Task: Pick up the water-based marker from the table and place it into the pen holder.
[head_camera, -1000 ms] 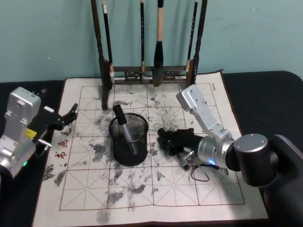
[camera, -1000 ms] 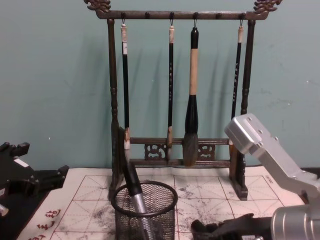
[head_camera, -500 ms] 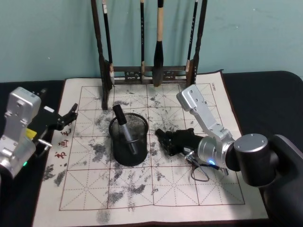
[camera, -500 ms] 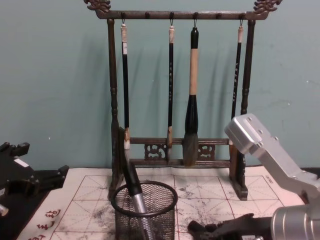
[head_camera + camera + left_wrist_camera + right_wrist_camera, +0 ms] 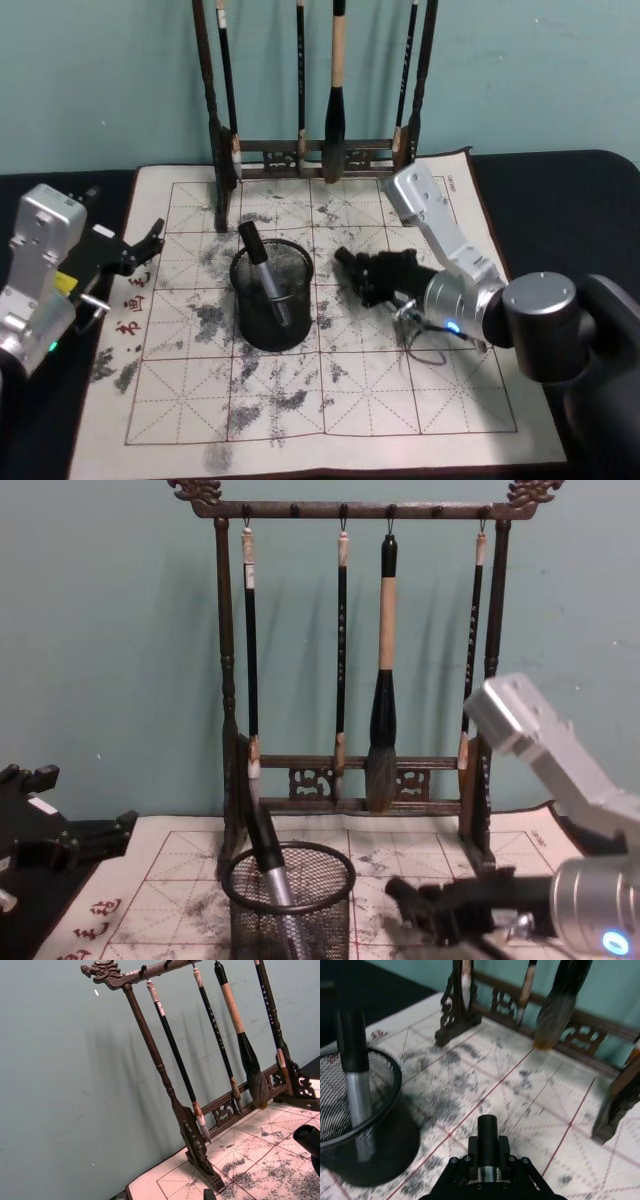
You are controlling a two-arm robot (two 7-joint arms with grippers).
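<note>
Right claw [image 5: 372, 278] just right of pen holder [image 5: 262, 325], near middle of worktop [image 5: 560, 190], over stained mat [image 5: 400, 400]. Claw pinched shut on water-based marker [image 5: 487, 1135], black end poking toward cup. Looks lifted off mat, likely so marker can clear rim. Cup has another marker [image 5: 258, 262] leaning inside, so new one must slip in beside it. Brush rack [image 5: 315, 155] stands by back edge, behind cup, not in way. Left claw [image 5: 145, 247] parked by left edge, fingers spread, holding nothing.

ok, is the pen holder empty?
No, a marker with a black cap and silver barrel leans inside the pen holder, its cap sticking up above the rim.
</note>
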